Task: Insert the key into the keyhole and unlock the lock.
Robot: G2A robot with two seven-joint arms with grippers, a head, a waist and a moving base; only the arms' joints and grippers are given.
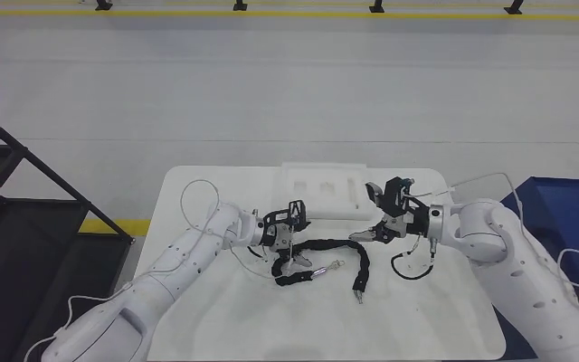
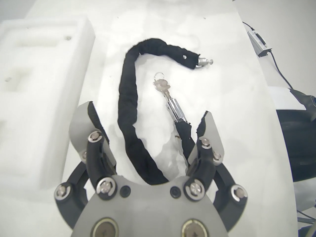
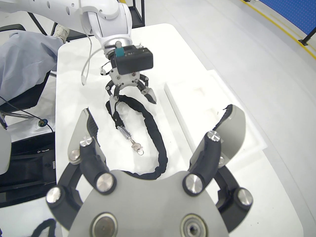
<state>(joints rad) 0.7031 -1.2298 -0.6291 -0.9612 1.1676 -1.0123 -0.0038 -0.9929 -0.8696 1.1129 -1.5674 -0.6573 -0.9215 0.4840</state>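
Currently on the white counter (image 2: pixel 222 99):

- Chain lock (image 2: pixel 128 99), black fabric sleeve, lying in a loose hooked curve beside the foam block (image 2: pixel 37 75).
- Chrome lock cylinder (image 2: pixel 176 110) at one end of the chain, flat on the counter.
- Key (image 2: pixel 163 86), blade seated in the cylinder's end, head and small ring (image 2: pixel 159 75) resting on the counter.
- Metal pin (image 2: pixel 205 62) at the chain's other end, lying free, apart from the cylinder.
- Left tool (image 2: pixel 148 109), fingers spread wide, low over the chain. The sleeve runs between them, and one finger is just beside the sleeved end behind the cylinder.
- Right tool (image 3: pixel 158 109), fingers spread wide, gripping nothing, above the counter near the chain's far bend and the foam block.
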